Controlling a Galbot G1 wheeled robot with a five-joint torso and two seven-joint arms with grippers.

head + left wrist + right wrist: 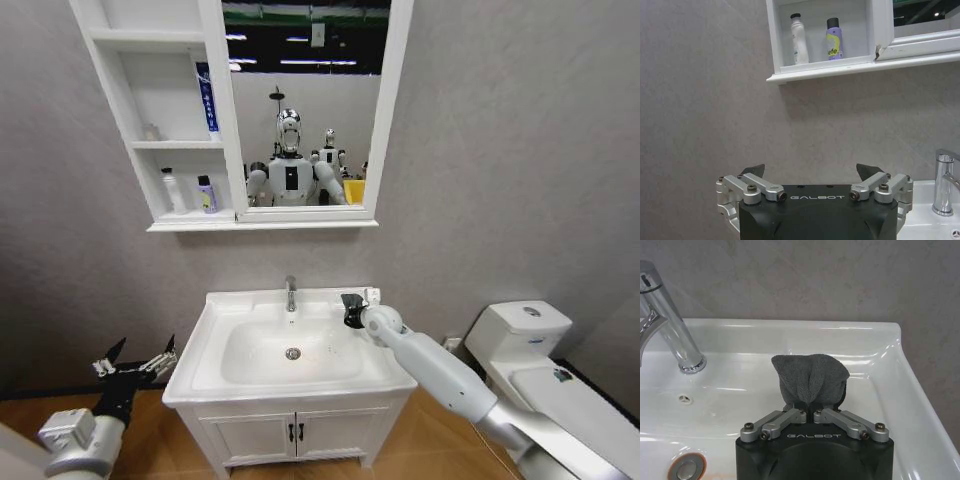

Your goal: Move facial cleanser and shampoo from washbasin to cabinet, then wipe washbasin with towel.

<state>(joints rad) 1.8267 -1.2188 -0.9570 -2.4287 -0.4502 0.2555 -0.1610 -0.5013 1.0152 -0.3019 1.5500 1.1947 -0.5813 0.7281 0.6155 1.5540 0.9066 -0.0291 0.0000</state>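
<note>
1. wiping step in hand, judging by the two bottles already standing in the lowest compartment of the cabinet [152,110]: a white bottle [173,190] and a purple bottle [206,194], side by side, upright.
2. right end effector [352,311] at the back right of the washbasin [215,330], just right of the tap [291,293], fingers pinched together on the towel [810,379].
3. towel bunched and standing up out of the closed fingers in the right wrist view, its free part over the wet white ledge behind the bowl; cannot tell whether the cloth actually presses on the ceramic.
4. to wipe well: press the cloth flat onto the ceramic before sweeping, so the fabric and not the metal fingers meets the glaze.
5. sweep along the rim and down into the oval bowl toward the drain [292,353], with overlapping passes.
6. steer clear of the tap, close beside the grip; a knock there looks like the likeliest fault.
7. hold the grip firm, since a small bunched cloth could slip out under drag.
8. left end effector [134,358] low beside the left front corner of the vanity, apart from it, fingers spread wide and holding nothing.
</note>
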